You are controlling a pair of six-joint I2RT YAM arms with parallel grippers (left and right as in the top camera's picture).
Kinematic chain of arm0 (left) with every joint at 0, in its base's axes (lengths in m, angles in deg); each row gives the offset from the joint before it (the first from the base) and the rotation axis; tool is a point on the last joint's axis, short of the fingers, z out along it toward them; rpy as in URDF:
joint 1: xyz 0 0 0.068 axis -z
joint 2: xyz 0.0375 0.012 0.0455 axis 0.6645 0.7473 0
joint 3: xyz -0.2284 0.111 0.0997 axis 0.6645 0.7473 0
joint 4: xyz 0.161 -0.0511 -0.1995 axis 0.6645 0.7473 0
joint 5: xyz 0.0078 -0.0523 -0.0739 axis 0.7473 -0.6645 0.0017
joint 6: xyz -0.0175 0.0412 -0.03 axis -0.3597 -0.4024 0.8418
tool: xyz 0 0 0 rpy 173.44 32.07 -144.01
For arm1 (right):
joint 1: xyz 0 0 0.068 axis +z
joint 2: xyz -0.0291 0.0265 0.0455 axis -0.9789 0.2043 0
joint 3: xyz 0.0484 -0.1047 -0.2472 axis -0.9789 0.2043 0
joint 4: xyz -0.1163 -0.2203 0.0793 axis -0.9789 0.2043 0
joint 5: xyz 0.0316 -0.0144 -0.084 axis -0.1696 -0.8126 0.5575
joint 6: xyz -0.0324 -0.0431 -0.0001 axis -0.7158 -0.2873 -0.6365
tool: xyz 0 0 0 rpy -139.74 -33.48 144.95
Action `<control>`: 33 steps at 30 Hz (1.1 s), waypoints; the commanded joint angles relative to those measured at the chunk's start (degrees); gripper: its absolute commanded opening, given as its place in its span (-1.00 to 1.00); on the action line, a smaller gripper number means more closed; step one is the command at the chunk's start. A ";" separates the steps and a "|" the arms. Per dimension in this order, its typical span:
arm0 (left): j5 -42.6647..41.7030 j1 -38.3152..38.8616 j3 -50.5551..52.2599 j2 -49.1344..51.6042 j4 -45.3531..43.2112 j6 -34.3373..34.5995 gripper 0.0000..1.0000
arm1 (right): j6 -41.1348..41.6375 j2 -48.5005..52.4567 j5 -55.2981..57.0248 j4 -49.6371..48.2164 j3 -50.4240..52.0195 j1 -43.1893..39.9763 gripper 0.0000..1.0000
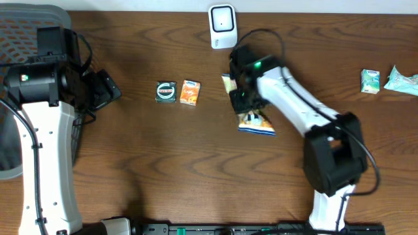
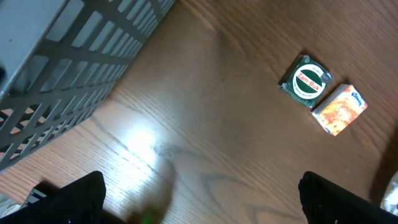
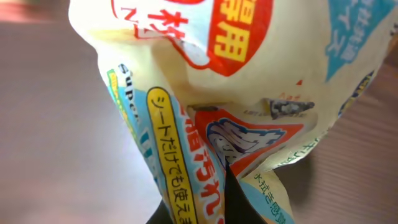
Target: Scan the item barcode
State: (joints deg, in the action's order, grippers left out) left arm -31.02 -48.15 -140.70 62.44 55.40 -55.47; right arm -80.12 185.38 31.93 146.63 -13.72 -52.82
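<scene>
The item is a crumpled cream and blue pouch [image 3: 205, 81] with red and yellow Japanese print, filling the right wrist view. My right gripper [image 3: 227, 208] is shut on the pouch's lower edge, and only a dark sliver of finger shows. From overhead, the pouch [image 1: 256, 124] hangs at the table's middle under the right gripper [image 1: 243, 99]. No barcode shows on the pouch. A white scanner [image 1: 223, 26] stands at the back edge behind it. My left gripper [image 2: 205, 208] is open over bare wood, far left [image 1: 104, 88].
A green box with a round logo [image 1: 166, 91] and an orange box [image 1: 190, 92] lie left of centre, also the green box [image 2: 305, 81] and orange box [image 2: 339, 109]. Two pale packets [image 1: 370, 81] [image 1: 401, 79] lie far right. A grey mesh basket [image 2: 56, 68] stands at the left.
</scene>
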 commanded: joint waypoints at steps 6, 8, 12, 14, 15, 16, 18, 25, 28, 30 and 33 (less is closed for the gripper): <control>0.33 -0.13 0.26 0.39 0.17 0.28 0.95 | -17.14 -4.92 -54.55 1.22 2.29 -7.61 -0.97; 0.33 -0.13 0.26 0.39 0.17 0.28 0.96 | -17.25 -4.92 -61.57 -0.33 6.27 -9.09 -0.97; 0.33 -0.13 0.26 0.39 0.17 0.28 0.96 | -16.48 -4.90 -67.17 -6.56 15.32 -10.43 -0.98; 0.33 -0.13 0.26 0.39 0.17 0.28 0.96 | -13.84 -4.90 -67.12 -11.52 20.72 -10.97 -0.97; 0.33 -0.13 0.26 0.39 0.17 0.28 0.95 | -12.15 -4.90 -67.10 -13.86 22.91 -11.30 -0.97; 0.33 -0.13 0.26 0.39 0.17 0.28 0.95 | -10.29 -4.90 -66.77 -16.94 25.51 -11.96 -0.97; 0.33 -0.13 0.26 0.39 0.17 0.28 0.95 | -6.51 -4.90 -61.94 -21.20 28.81 -13.55 -0.98; 0.31 -0.13 0.26 0.39 0.17 0.28 0.95 | 0.20 -5.03 -33.77 -16.57 27.30 -20.65 -0.37; 0.31 -0.13 0.26 0.39 0.17 0.28 0.96 | -0.55 -5.03 -29.42 -9.49 22.27 -23.23 -0.18; 0.33 -0.13 0.26 0.39 0.17 0.28 0.95 | -4.02 -5.03 -25.40 -0.83 15.82 -24.35 0.07; 0.33 -0.13 0.26 0.39 0.17 0.28 0.95 | -5.33 -5.03 -20.70 6.51 10.21 -24.55 0.25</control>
State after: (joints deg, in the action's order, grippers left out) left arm -31.02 -48.15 -140.70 62.44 55.38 -55.47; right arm -83.05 181.05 3.29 149.01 2.36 -77.19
